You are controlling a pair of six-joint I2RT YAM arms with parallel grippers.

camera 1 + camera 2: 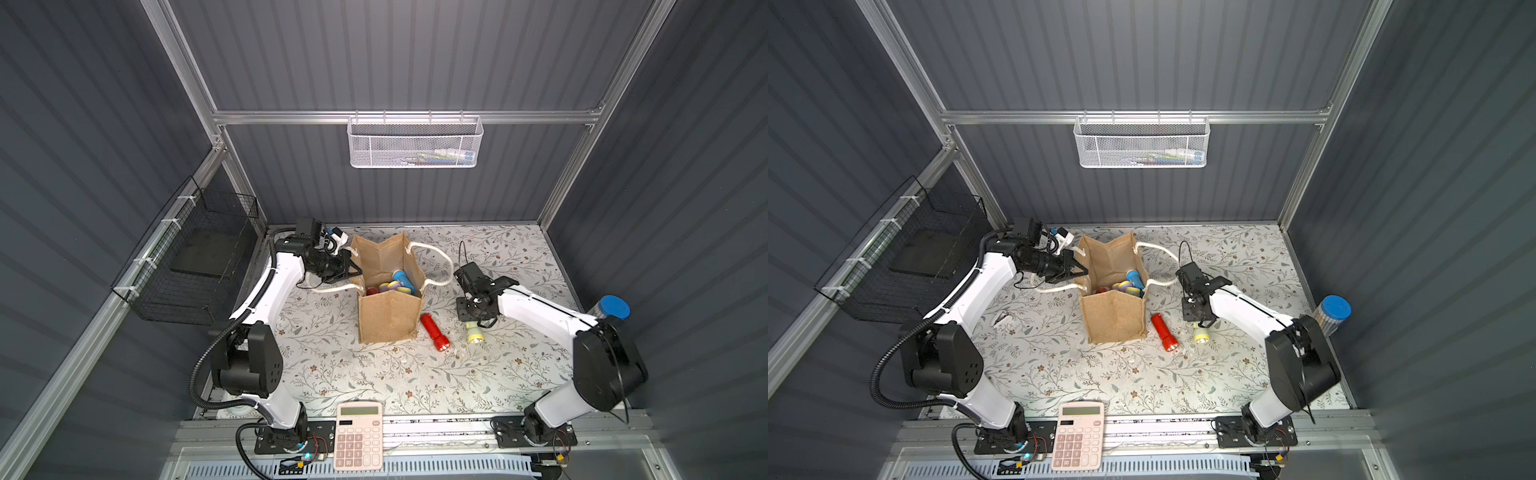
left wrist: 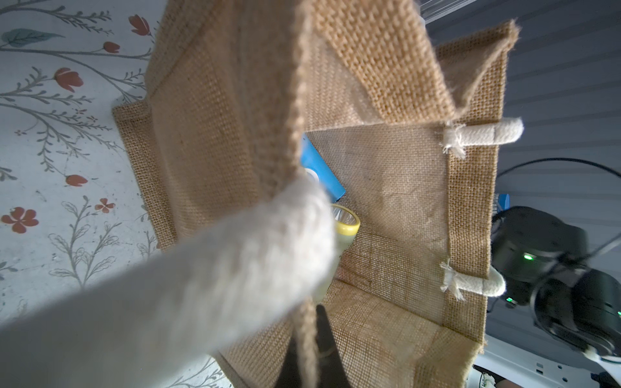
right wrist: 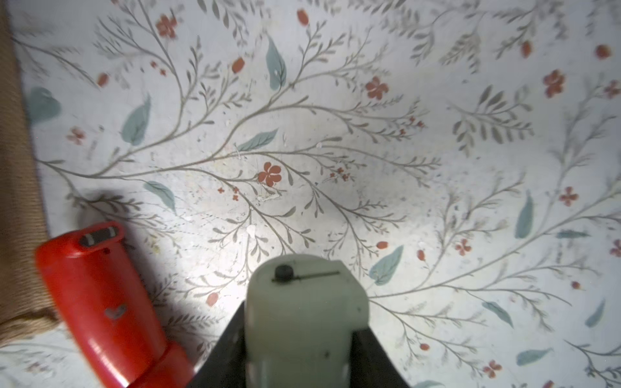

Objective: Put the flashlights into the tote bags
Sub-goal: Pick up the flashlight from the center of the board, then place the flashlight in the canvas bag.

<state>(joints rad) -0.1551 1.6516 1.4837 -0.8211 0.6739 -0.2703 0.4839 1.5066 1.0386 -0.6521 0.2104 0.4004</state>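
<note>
The tan jute tote bag (image 1: 388,320) (image 1: 1113,318) stands open mid-table, and several flashlights lie inside it, a blue one (image 1: 402,277) (image 2: 319,168) and a yellow-rimmed one (image 2: 346,223) among them. My left gripper (image 1: 353,272) (image 1: 1081,272) (image 2: 307,349) is shut on the bag's left rim. Right of the bag a red flashlight (image 1: 435,332) (image 1: 1164,332) (image 3: 100,302) lies on the table. Beside it my right gripper (image 1: 473,322) (image 1: 1200,322) (image 3: 302,319) points down, shut on a pale green flashlight (image 1: 474,336) (image 3: 302,295). I cannot tell whether it is touching the table.
A pink calculator (image 1: 359,436) lies at the front edge. A blue-capped clear tube (image 1: 611,309) stands at the right wall. A white mesh basket (image 1: 413,143) hangs on the back wall and a black wire basket (image 1: 191,266) on the left. The bag's rope handles (image 1: 436,257) stick out in the air from its sides.
</note>
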